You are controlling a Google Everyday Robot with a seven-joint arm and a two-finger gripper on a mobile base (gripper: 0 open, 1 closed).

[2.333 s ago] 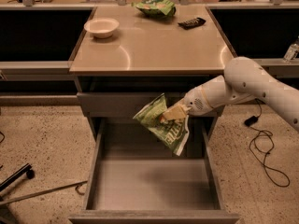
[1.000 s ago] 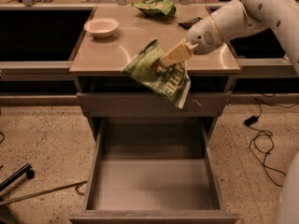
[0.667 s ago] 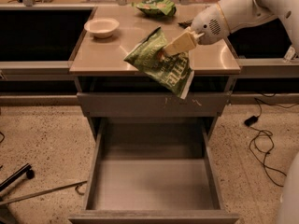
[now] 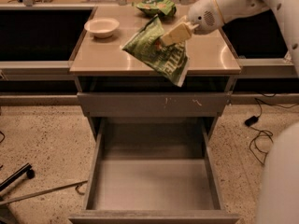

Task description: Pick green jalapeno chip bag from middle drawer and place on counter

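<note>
1. The cream hand (image 4: 172,33) pinches the crinkled foil green jalapeno chip bag (image 4: 154,52), which is tilted above the counter toward its front edge
2. The glossy tan counter (image 4: 107,57) carries a round white bowl (image 4: 102,26) near its back-left corner
3. The grey metal middle drawer (image 4: 154,185) stands open

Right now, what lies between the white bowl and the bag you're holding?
Nothing: the camera view shows bare counter between the white bowl and the green jalapeno chip bag, which the gripper holds over the counter.
</note>
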